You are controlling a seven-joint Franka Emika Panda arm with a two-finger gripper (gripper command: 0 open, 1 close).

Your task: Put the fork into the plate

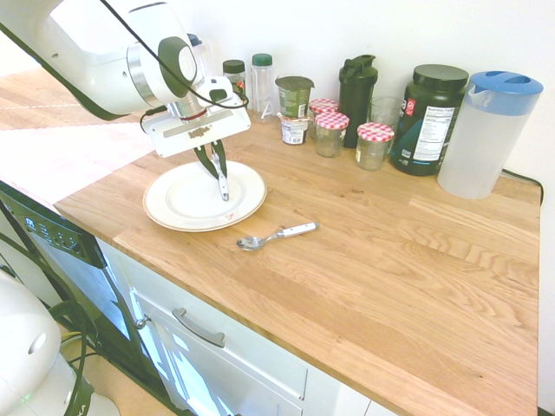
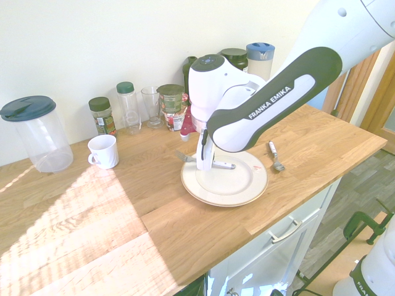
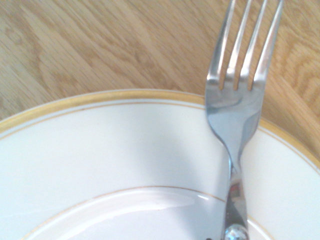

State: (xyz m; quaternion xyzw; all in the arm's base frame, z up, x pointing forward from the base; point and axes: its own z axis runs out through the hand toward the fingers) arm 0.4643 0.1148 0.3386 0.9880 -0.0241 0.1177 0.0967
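Gripper (image 1: 213,161) clamps slim shiny metal fork (image 3: 238,107) over round gold-rimmed plate (image 1: 173,211).

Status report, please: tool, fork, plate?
Tool shut on fork, over plate. Tines stick out past the plate rim. Spoon lies on the counter, apart from the plate.

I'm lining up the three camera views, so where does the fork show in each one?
First exterior view: the fork hangs from the hand, left of centre, handle over the plate.
Second exterior view: centre, partly behind the hand, tines sticking out past the plate's rim.
Wrist view: right side, tines toward the top edge.
Shared landmark: the plate's gold rim.
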